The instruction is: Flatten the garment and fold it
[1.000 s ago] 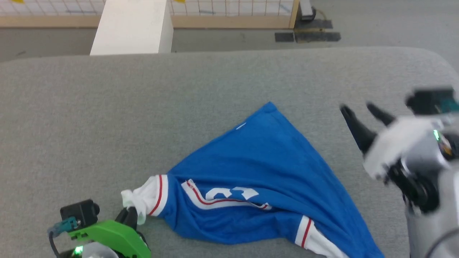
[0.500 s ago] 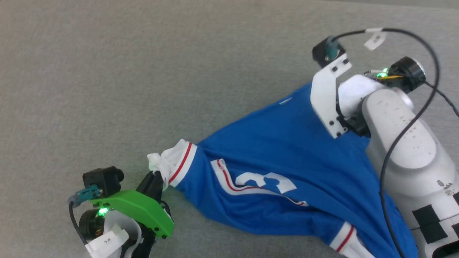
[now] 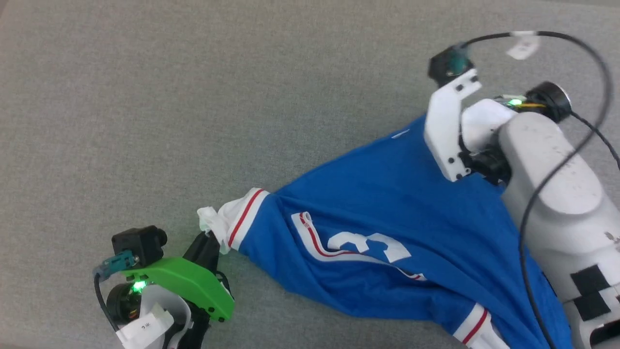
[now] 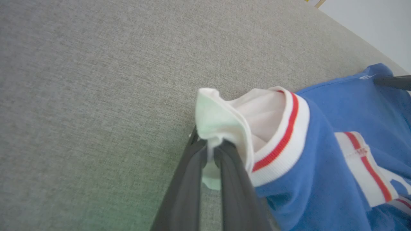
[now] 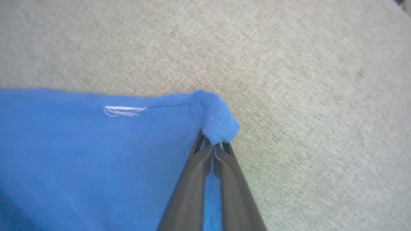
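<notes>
Blue garment [image 3: 387,208] lies rumpled; my left pincer [image 4: 212,150] at seven o'clock grips its white sleeve [image 4: 224,118], my right pincer [image 5: 213,148] at two o'clock pinches a hem corner [image 5: 220,123].

The royal-blue garment [image 3: 387,208], white sleeves red-striped, white 3 showing, lies rumpled in a rough triangle.

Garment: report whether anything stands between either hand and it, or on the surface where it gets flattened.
Nothing visible does. The left hand is shut on the white sleeve of the garment, the right hand on its blue corner; no other object lies on the grey surface around it.
</notes>
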